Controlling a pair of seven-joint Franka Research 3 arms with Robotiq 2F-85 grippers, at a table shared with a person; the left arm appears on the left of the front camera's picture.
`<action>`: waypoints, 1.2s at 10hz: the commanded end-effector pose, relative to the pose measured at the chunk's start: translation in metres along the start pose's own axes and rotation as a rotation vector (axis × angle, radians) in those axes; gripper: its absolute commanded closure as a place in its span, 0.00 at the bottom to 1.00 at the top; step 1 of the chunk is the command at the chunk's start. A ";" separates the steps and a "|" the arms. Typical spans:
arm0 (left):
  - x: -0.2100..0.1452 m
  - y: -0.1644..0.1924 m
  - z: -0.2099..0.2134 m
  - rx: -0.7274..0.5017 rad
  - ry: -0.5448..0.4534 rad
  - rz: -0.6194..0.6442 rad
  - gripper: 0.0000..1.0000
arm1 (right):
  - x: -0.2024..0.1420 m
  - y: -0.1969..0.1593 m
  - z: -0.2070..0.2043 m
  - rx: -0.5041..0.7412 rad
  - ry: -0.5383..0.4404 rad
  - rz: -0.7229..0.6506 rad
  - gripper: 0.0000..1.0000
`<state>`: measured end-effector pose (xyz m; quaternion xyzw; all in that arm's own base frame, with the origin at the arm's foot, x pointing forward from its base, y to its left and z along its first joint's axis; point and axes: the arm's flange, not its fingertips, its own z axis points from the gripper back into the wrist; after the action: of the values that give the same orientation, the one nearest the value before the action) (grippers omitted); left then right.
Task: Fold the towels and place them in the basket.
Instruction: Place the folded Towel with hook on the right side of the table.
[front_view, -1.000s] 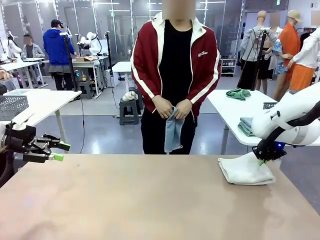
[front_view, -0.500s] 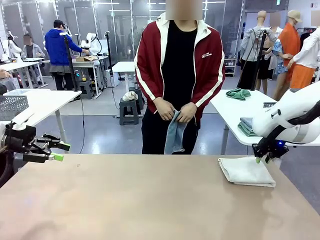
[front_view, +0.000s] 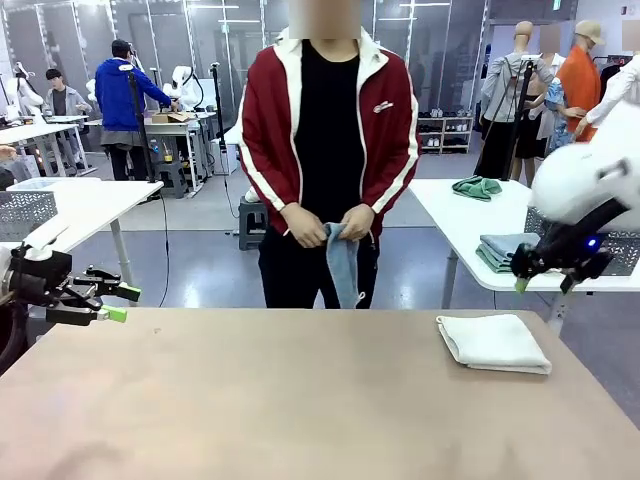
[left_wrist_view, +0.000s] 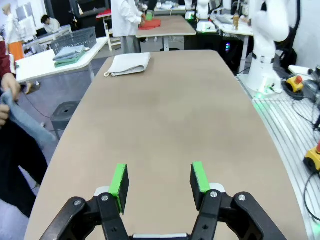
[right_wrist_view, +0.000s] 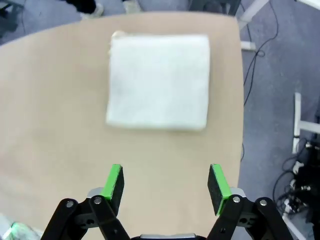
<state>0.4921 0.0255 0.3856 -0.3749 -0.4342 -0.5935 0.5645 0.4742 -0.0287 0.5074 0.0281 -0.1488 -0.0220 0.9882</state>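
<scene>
A cream-white towel (front_view: 493, 343) lies folded on the right part of the table (front_view: 280, 400), with nothing touching it. My right gripper (front_view: 543, 284) hangs open above and just behind it. In the right wrist view its fingers (right_wrist_view: 113, 183) stand wide apart over bare table, short of the towel (right_wrist_view: 159, 80). My left gripper (front_view: 115, 303) is open at the table's left edge, with nothing between its pads (left_wrist_view: 119, 181). A person across the table holds a light blue towel (front_view: 343, 262) in both hands. The dark mesh basket (left_wrist_view: 75, 40) stands on a white side table.
The side table (front_view: 470, 225) at the right carries folded green and blue cloths (front_view: 495, 250) beside the basket. A paler mesh basket (front_view: 25, 212) sits on another table at the left. Floor cables (right_wrist_view: 295, 165) lie beyond the table's right edge.
My right gripper has opened, let go of the white towel and risen away from it. The person has shifted a little to the left. My left arm has not moved.
</scene>
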 end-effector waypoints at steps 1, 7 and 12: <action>0.002 -0.002 0.001 0.001 -0.002 -0.001 0.36 | -0.057 0.040 0.083 -0.018 0.032 -0.048 0.16; 0.002 -0.002 0.001 0.001 -0.002 -0.001 0.36 | -0.118 0.063 0.189 -0.037 -0.041 -0.013 0.16; 0.002 -0.002 0.001 0.001 -0.002 -0.001 0.36 | -0.127 0.066 0.199 -0.025 -0.045 -0.008 0.16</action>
<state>0.4921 0.0255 0.3855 -0.3751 -0.4342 -0.5934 0.5645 0.2970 0.0336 0.6643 0.0157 -0.1704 -0.0283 0.9848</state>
